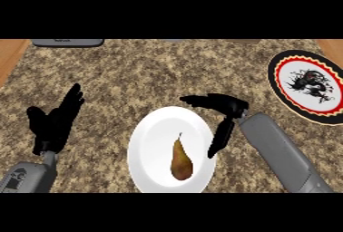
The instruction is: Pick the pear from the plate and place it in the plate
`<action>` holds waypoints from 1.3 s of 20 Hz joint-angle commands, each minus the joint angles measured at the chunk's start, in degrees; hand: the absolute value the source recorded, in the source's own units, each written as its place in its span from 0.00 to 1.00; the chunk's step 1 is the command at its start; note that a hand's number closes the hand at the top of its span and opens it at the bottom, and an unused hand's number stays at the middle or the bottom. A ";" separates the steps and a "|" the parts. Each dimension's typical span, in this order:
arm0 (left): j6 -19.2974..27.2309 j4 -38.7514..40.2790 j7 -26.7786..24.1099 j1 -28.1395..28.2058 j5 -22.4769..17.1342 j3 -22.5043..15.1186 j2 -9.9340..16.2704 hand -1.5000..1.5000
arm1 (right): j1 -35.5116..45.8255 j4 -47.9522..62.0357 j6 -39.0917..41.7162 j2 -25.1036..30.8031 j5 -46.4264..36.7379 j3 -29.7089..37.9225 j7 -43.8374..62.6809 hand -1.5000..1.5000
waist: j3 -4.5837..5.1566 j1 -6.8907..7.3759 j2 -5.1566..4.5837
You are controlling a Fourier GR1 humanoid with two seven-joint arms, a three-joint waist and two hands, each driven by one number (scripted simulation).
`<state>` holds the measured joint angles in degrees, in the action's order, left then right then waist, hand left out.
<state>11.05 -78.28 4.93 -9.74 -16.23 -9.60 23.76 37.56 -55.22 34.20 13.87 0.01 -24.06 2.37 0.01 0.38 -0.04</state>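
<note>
A brown-yellow pear (179,161) lies on a plain white plate (153,136) at the counter's lower middle, its stem pointing away from me. A second plate (285,86) with a black, red and cream rim and a dark figure in its centre sits at the far right. My right hand (224,111) hovers over the white plate's right edge, just up and right of the pear, fingers relaxed and holding nothing; its thumb hangs down beside the pear. My left hand (55,122) rests open at the left, fingers up.
The counter (134,72) is speckled brown stone with wooden strips at both upper corners. A grey object (67,42) lies at the back left edge.
</note>
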 commanded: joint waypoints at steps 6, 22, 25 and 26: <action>0.63 -3.26 3.75 0.64 1.99 0.33 -1.39 0.50 | 3.87 0.86 5.84 -3.07 -7.83 -5.18 5.54 0.00 | -0.02 0.13 0.03; -2.80 -3.14 2.06 1.11 6.27 4.63 -4.21 0.50 | 4.71 2.62 14.94 -9.48 -18.61 -3.45 9.64 0.00 | -0.02 -0.03 0.06; -3.48 -1.93 1.46 1.10 6.59 5.62 -5.05 0.50 | 5.11 7.85 10.42 -13.60 -23.34 -4.38 7.49 0.00 | -0.02 0.15 -0.04; -4.46 -2.53 2.45 1.58 6.10 6.87 -4.38 0.50 | 2.47 3.36 12.25 -12.32 -23.50 -4.15 9.18 0.00 | -0.01 -0.09 0.05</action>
<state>7.59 -79.31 6.82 -9.36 -10.66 -4.23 19.54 42.23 -51.20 46.15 3.34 -20.59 -28.43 11.34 0.12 0.24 0.27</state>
